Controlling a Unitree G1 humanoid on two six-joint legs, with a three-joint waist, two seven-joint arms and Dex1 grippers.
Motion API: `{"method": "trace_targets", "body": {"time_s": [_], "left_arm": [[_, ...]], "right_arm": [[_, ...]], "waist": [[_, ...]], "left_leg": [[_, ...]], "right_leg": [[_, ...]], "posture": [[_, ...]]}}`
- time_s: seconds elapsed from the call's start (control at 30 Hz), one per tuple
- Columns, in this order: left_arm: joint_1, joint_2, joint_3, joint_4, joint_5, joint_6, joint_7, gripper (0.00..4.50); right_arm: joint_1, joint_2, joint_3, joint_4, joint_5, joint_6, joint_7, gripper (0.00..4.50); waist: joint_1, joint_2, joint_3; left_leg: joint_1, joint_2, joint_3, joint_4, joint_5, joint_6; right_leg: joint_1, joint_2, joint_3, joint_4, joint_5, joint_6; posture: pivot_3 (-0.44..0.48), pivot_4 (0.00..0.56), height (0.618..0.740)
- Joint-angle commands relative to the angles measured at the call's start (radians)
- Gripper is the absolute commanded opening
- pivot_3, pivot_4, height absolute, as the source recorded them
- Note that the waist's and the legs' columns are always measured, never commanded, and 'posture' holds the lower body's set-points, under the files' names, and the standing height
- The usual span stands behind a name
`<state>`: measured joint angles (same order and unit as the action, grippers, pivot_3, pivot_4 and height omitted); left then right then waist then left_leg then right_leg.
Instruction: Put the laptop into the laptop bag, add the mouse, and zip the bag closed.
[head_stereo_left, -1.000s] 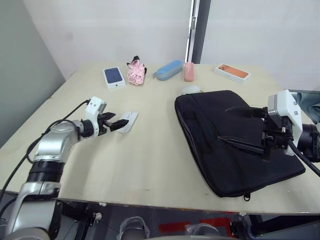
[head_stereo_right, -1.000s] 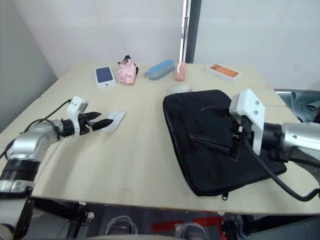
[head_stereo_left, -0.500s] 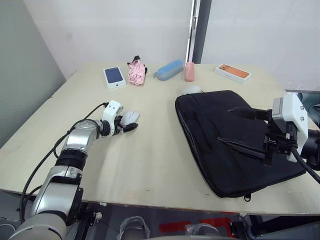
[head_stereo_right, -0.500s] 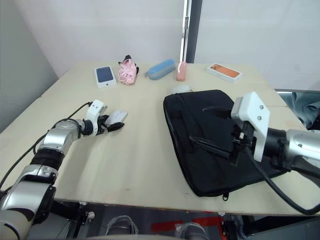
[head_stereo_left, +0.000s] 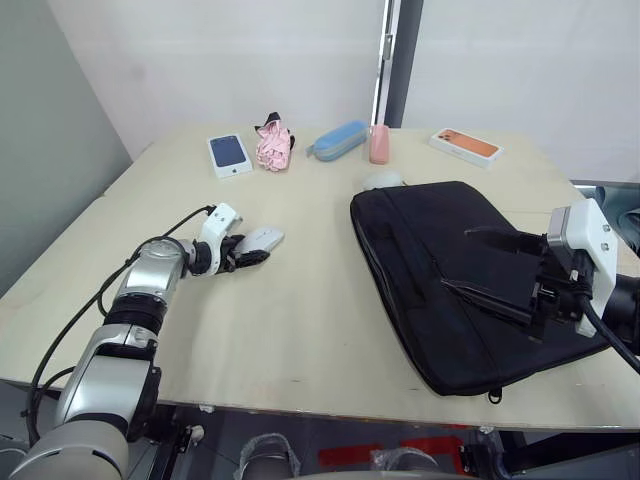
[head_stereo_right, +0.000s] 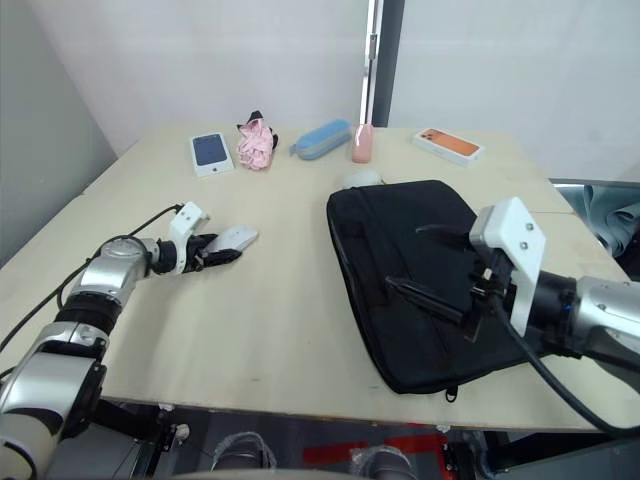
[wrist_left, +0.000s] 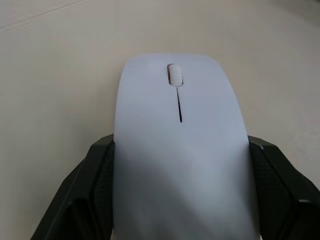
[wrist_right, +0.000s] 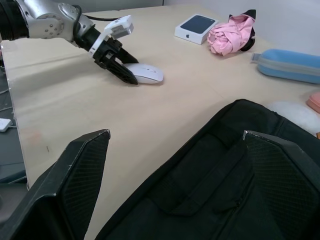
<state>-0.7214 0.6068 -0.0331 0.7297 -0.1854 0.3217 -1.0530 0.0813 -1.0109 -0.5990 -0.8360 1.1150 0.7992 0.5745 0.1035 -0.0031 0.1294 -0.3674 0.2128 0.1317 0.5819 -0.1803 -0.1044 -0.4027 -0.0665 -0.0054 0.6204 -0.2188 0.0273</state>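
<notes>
- One laptop bag (head_stereo_left: 470, 285) lies flat on the table's (head_stereo_left: 300, 330) right side; the right gripper (head_stereo_left: 540, 305), fingers spread wide, hovers over it.
- One mouse (head_stereo_left: 260, 239) sits left of centre, clasped between the left gripper's (head_stereo_left: 247, 257) fingers, arm stretched low.
- Behind: two phone boxes, one blue pencil case (head_stereo_left: 337, 139), one pink cloth (head_stereo_left: 272, 146).

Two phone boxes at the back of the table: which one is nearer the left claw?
The blue-faced box, beside the pink cloth. The orange box sits far across, beyond the bag.
</notes>
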Motion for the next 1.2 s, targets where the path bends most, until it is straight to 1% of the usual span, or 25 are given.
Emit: {"method": "trace_targets", "body": {"time_s": [0.03, 0.1, 0.2, 0.27, 0.33, 0.4, 0.57, 0.6, 0.67, 0.73, 0.93, 1.03, 1.2], "left_arm": [[0.003, 0.090, 0.024, -0.140, -0.112, 0.043, -0.287, 2.86], [0.026, 0.142, 0.006, -0.231, -0.154, 0.091, -0.419, 2.86], [0.043, 0.178, -0.023, -0.296, -0.162, 0.095, -0.511, 2.86], [0.044, 0.180, -0.026, -0.318, -0.163, 0.081, -0.530, 2.86], [0.038, 0.170, -0.022, -0.336, -0.170, 0.082, -0.524, 2.86], [0.038, 0.165, -0.024, -0.356, -0.180, 0.089, -0.526, 2.86], [0.045, 0.168, -0.040, -0.361, -0.149, 0.018, -0.521, 2.86], [0.044, 0.167, -0.040, -0.359, -0.147, 0.008, -0.517, 2.86], [0.044, 0.169, -0.043, -0.358, -0.144, -0.015, -0.516, 2.86], [0.043, 0.176, -0.048, -0.357, -0.128, -0.052, -0.512, 2.86], [0.065, 0.188, -0.050, -0.358, -0.112, -0.075, -0.509, 2.86], [0.073, 0.189, -0.043, -0.368, -0.119, -0.072, -0.503, 2.86], [0.080, 0.194, -0.028, -0.382, -0.130, -0.067, -0.493, 2.86]], "right_arm": [[-0.090, 0.007, 0.129, -0.011, 0.047, 0.034, -0.132, 4.50], [-0.174, 0.042, 0.271, -0.019, 0.023, 0.068, -0.225, 4.50], [-0.300, 0.143, 0.446, 0.029, 0.015, 0.159, -0.410, 4.50], [-0.375, 0.252, 0.535, 0.088, 0.004, 0.219, -0.547, 4.50], [-0.428, 0.331, 0.596, 0.128, -0.038, 0.263, -0.633, 4.50], [-0.461, 0.389, 0.642, 0.157, -0.086, 0.301, -0.689, 4.50], [-0.505, 0.469, 0.758, 0.203, -0.222, 0.362, -0.732, 4.50], [-0.506, 0.477, 0.767, 0.207, -0.242, 0.369, -0.731, 4.50], [-0.507, 0.489, 0.780, 0.217, -0.285, 0.381, -0.724, 4.50], [-0.511, 0.493, 0.800, 0.237, -0.338, 0.385, -0.716, 4.50], [-0.525, 0.504, 0.827, 0.274, -0.453, 0.384, -0.665, 4.50], [-0.518, 0.493, 0.845, 0.297, -0.520, 0.376, -0.639, 3.68], [-0.507, 0.433, 0.942, 0.324, -0.659, 0.359, -0.592, 2.01]], "waist": [[-0.007, 0.000, 0.000], [-0.009, 0.000, 0.000], [-0.009, 0.003, 0.000], [-0.007, 0.004, 0.001], [-0.005, 0.005, 0.002], [-0.004, 0.005, 0.002], [-0.006, 0.005, 0.002], [-0.006, 0.005, 0.002], [-0.006, 0.005, 0.002], [-0.006, 0.005, 0.002], [-0.009, 0.005, 0.002], [-0.008, 0.005, 0.002], [-0.007, 0.005, 0.002]], "left_leg": [[0.000, 0.000, 0.000, -0.001, 0.001, -0.002], [0.001, 0.001, 0.000, -0.003, 0.002, -0.006], [0.002, 0.001, 0.001, -0.006, 0.003, -0.009], [0.002, 0.001, 0.001, -0.006, 0.001, -0.015], [0.000, 0.000, 0.000, -0.006, 0.001, -0.016], [0.000, 0.000, -0.001, -0.007, 0.001, -0.017], [0.000, 0.000, -0.001, -0.010, 0.001, -0.019], [-0.001, 0.000, -0.001, -0.010, 0.001, -0.019], [-0.001, 0.001, -0.002, -0.010, -0.001, -0.023], [-0.001, 0.001, -0.001, -0.010, -0.001, -0.023], [0.000, 0.001, -0.001, -0.010, -0.001, -0.024], [0.000, 0.001, -0.001, -0.010, -0.001, -0.024], [0.000, 0.001, -0.001, -0.010, -0.001, -0.024]], "right_leg": [[0.000, 0.000, 0.000, 0.000, 0.000, 0.000], [-0.001, 0.001, 0.000, -0.001, 0.000, 0.000], [-0.001, 0.002, 0.000, -0.002, 0.000, 0.000], [-0.001, 0.001, 0.000, -0.002, 0.000, 0.000], [-0.001, 0.001, -0.001, -0.002, 0.000, 0.000], [-0.002, 0.001, -0.002, -0.002, 0.000, 0.000], [-0.002, 0.002, -0.003, -0.004, 0.001, 0.002], [-0.002, 0.002, -0.003, -0.004, 0.001, 0.003], [-0.002, 0.002, -0.003, -0.005, 0.006, 0.011], [-0.002, 0.002, -0.003, -0.005, 0.006, 0.012], [-0.002, 0.002, -0.002, -0.004, 0.006, 0.012], [-0.002, 0.002, -0.003, -0.004, 0.006, 0.012], [-0.001, 0.002, -0.002, -0.004, 0.006, 0.012]], "posture": [[0.000, 0.150, 0.740], [0.000, 0.150, 0.740], [0.000, 0.150, 0.740], [0.000, 0.150, 0.740], [0.000, 0.150, 0.740], [0.000, 0.150, 0.740], [0.000, 0.150, 0.740], [0.000, 0.150, 0.740], [0.000, 0.150, 0.740], [0.000, 0.150, 0.740], [0.000, 0.150, 0.740], [0.000, 0.150, 0.740], [0.000, 0.150, 0.740]]}}
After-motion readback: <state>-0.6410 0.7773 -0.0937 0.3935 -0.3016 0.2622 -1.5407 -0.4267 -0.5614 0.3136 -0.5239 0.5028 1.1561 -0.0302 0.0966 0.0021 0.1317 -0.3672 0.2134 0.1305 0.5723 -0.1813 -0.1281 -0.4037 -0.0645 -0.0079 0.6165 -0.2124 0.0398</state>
